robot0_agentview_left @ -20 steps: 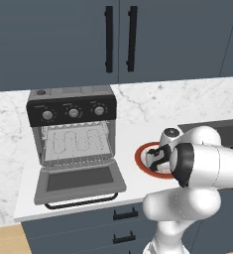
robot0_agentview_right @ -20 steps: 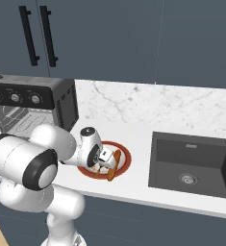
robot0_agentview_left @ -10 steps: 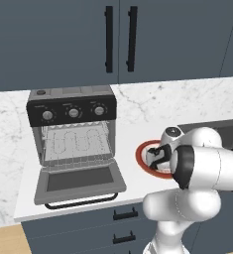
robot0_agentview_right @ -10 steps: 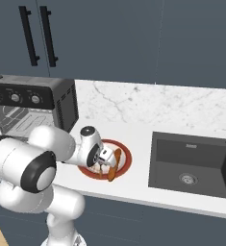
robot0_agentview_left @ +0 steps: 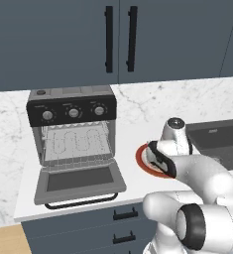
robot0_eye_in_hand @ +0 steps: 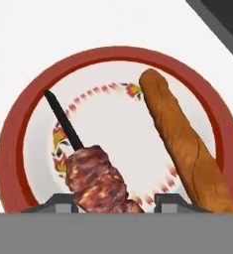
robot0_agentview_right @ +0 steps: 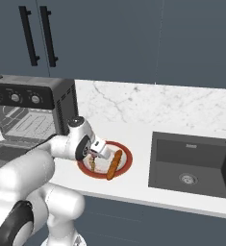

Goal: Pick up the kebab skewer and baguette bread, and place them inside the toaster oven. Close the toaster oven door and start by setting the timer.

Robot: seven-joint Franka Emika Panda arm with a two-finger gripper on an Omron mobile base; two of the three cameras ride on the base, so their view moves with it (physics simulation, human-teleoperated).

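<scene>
Presently, left base view: toaster oven (robot0_agentview_left: 73, 130) on the white counter (robot0_agentview_left: 21, 198), toaster oven door (robot0_agentview_left: 80, 181) dropped flat, wire rack (robot0_agentview_left: 77, 143) bare, 3 knobs on the black panel. Red-rimmed plate (robot0_agentview_left: 140, 158) just right of the door, mostly hidden behind the arm.

Right base view: gripper (robot0_agentview_right: 93, 162) down over the left half of the plate (robot0_agentview_right: 125, 166). Kebab skewer (robot0_agentview_right: 92, 156) under the gripper; baguette bread (robot0_agentview_right: 114, 164) lying on the right half, apart from the skewer. Dark sink (robot0_agentview_right: 191, 166) right of the plate.

Hand view: 2 fingertips (robot0_eye_in_hand: 63, 203) stand either side of the kebab skewer's (robot0_eye_in_hand: 91, 173) meat chunks, close against them; contact cannot be told. Its bare dark stick points up-left across the plate (robot0_eye_in_hand: 11, 144). Baguette bread (robot0_eye_in_hand: 184, 145) lies diagonally to the right, not touching skewer or gripper (robot0_eye_in_hand: 114, 203).
</scene>
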